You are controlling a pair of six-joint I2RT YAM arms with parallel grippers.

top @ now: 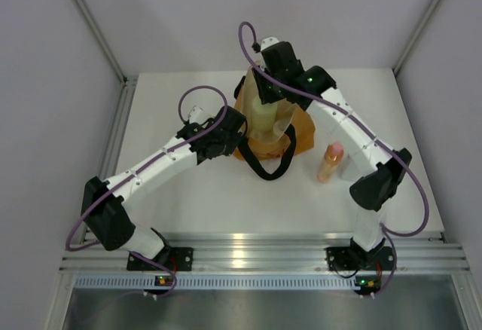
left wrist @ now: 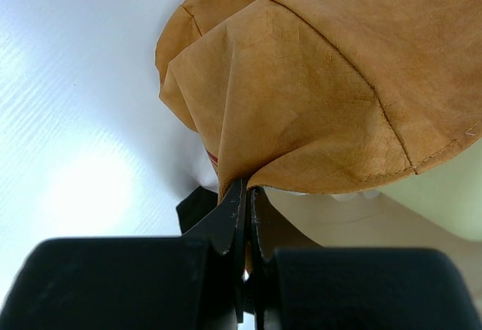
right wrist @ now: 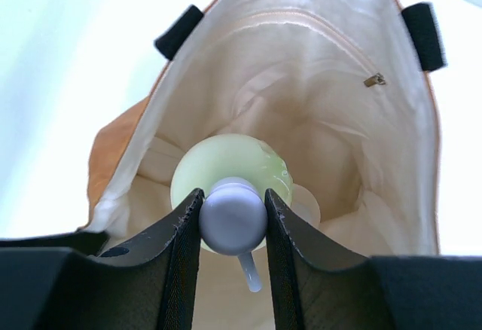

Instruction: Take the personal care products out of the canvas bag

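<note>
Right wrist: jaws pinch pump bottle's (right wrist: 226,166) top.

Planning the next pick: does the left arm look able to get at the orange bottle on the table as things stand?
Probably not: its fingers are pinched on the canvas bag, which stands between them and the orange bottle.

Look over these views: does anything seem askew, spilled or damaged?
Nothing looks spilled or damaged. The canvas bag sits lopsided and creased: the left gripper pinches its edge, while the right gripper grips the pump bottle by its white top inside the bag's mouth.
</note>
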